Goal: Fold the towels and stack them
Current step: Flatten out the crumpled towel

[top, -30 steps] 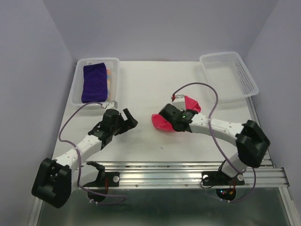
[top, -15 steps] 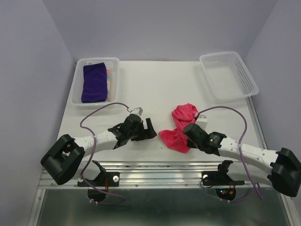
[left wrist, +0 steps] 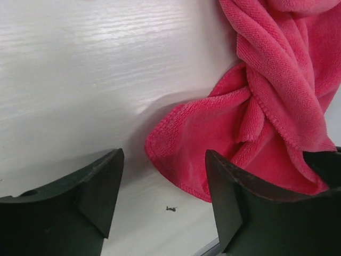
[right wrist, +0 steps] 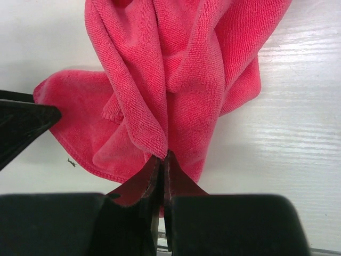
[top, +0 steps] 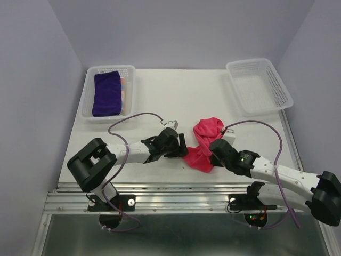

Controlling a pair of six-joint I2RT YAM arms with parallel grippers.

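The hot pink towel [top: 205,140] is lying bunched and twisted on the desk [top: 170,96], near the front edge and between the two arms, with one loose corner spreading flat toward the left. The right pincer [right wrist: 162,160] is clenching a gathered fold on the towel's near side, probably anchoring that edge so the cloth opens out instead of sliding. The left pincer [left wrist: 164,160] is hanging released, jaws apart and low over the desk, facing that flat corner; the corner is lining up with the gap, though I cannot tell whether it is already between the tips. This looks like the approach for a second grip, so the towel can be stretched flat for folding. Farther off, the purple towel [top: 106,93] is sitting folded in the left basket [top: 109,68], with a striped towel [top: 123,88] showing beside it, seemingly the stack being built. The right basket [top: 259,85] is standing at the far right corner
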